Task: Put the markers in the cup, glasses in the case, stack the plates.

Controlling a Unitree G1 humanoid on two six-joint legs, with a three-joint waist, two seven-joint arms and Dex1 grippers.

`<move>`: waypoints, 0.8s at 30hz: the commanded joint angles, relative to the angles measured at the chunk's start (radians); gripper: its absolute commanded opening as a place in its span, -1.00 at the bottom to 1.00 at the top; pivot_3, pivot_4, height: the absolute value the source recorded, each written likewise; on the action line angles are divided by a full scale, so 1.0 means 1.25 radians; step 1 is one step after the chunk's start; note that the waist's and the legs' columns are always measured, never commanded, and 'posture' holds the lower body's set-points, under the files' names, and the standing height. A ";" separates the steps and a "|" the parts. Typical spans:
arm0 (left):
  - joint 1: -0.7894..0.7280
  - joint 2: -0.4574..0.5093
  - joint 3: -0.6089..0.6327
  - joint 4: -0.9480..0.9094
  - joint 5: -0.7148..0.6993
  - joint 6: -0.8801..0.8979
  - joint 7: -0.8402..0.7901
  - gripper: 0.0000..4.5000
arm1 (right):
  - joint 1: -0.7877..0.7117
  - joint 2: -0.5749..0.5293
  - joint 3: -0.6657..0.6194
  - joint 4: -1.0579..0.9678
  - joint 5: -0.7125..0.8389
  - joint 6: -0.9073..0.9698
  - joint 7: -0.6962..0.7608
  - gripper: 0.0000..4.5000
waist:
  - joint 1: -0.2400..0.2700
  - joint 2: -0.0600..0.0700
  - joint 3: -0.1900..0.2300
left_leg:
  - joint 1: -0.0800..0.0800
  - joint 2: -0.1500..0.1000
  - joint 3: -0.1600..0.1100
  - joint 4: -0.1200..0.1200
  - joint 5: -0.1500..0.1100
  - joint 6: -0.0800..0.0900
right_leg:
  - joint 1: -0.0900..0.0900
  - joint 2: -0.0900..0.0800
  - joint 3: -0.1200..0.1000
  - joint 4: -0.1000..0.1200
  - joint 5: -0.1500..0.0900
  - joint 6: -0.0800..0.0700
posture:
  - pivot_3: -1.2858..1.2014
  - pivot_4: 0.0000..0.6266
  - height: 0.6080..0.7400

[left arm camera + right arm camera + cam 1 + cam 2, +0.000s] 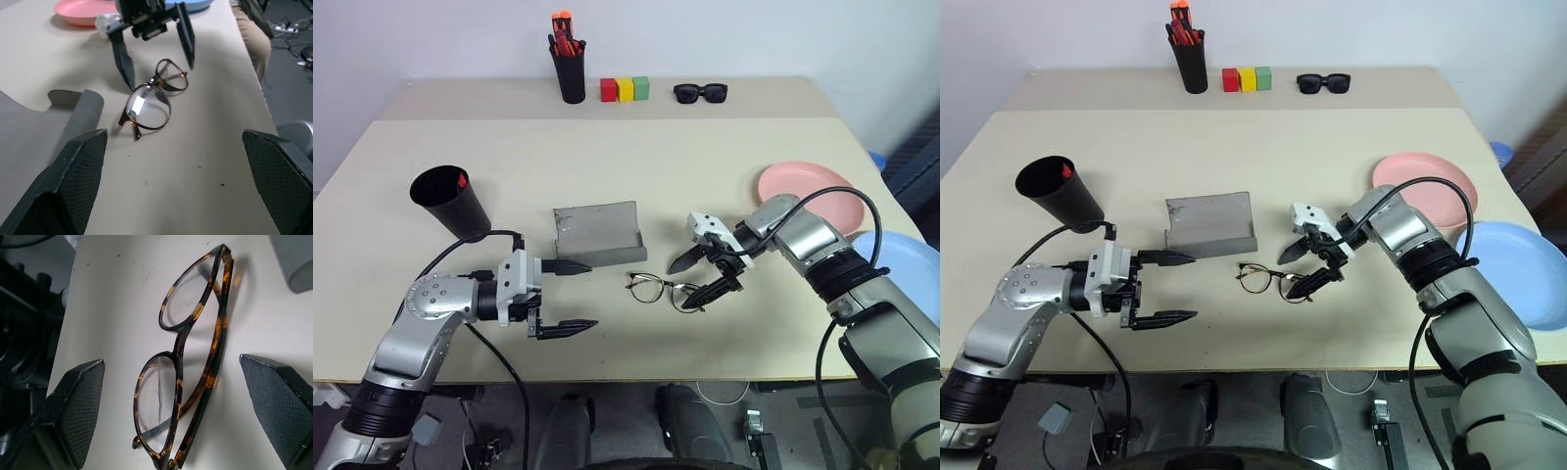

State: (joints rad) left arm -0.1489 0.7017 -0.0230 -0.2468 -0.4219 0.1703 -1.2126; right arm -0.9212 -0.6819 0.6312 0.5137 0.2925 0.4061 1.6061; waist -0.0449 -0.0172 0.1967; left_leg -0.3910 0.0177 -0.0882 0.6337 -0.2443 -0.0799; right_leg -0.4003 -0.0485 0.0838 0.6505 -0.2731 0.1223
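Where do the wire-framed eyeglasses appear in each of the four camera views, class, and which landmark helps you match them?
Left eye view: eyeglasses near the table's front edge, below the grey case.
Right eye view: eyeglasses centre, beside the right gripper.
Left wrist view: eyeglasses upper centre.
Right wrist view: eyeglasses centre, between the fingers.
Shared landmark: the grey case next to them.

- Two plates: one pink, one light blue.
- One pair of glasses.
- One grey case, open.
- One black cup.
- One black pen holder, with a bunch of pens.
- Three blocks: red, yellow, green.
- One pair of black sunglasses.
- Two claws: left claw, right claw.
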 commanded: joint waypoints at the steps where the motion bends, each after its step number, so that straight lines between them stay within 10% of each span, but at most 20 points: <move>1: -0.009 0.009 0.000 -0.036 -0.006 0.010 0.010 0.99 | -0.033 -0.016 0.022 -0.010 0.024 0.003 0.007 1.00 | 0.000 0.000 0.000 | 0.000 0.000 0.000 0.000 0.000 0.000 | 0.000 0.000 0.000 0.000 0.000 0.000 | 0.03 -0.52 1.00; 9: -0.011 0.005 -0.005 -0.057 -0.009 0.033 0.029 0.99 | -0.061 -0.030 0.068 -0.012 0.049 -0.001 0.007 1.00 | -0.001 0.000 0.000 | 0.000 0.000 0.000 0.000 0.000 0.000 | 0.000 0.000 0.000 0.000 0.000 0.000 | 0.03 -0.52 1.00; 18: -0.039 0.002 -0.015 -0.088 -0.017 0.086 0.053 1.00 | -0.077 -0.045 0.095 -0.037 0.078 0.004 0.007 -0.68 | 0.000 0.000 0.000 | 0.000 0.000 0.000 -0.001 0.000 0.000 | -0.001 0.000 0.000 0.000 0.000 0.000 | 0.03 -0.52 1.00; 24: -0.040 0.001 -0.018 -0.087 -0.016 0.090 0.057 1.00 | -0.067 -0.038 0.091 -0.056 0.079 0.012 0.007 -0.68 | -0.001 0.000 0.000 | 0.000 0.000 0.000 -0.001 0.000 0.000 | -0.001 0.000 0.000 0.000 0.000 0.000 | 0.03 -0.52 1.00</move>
State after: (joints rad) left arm -0.1914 0.7032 -0.0509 -0.3240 -0.4253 0.2831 -1.1468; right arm -0.9956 -0.7258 0.7517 0.4789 0.3750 0.4142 1.6060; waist -0.0466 -0.0169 0.1968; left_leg -0.3914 0.0177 -0.0882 0.6324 -0.2443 -0.0799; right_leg -0.4020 -0.0484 0.0838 0.6506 -0.2731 0.1223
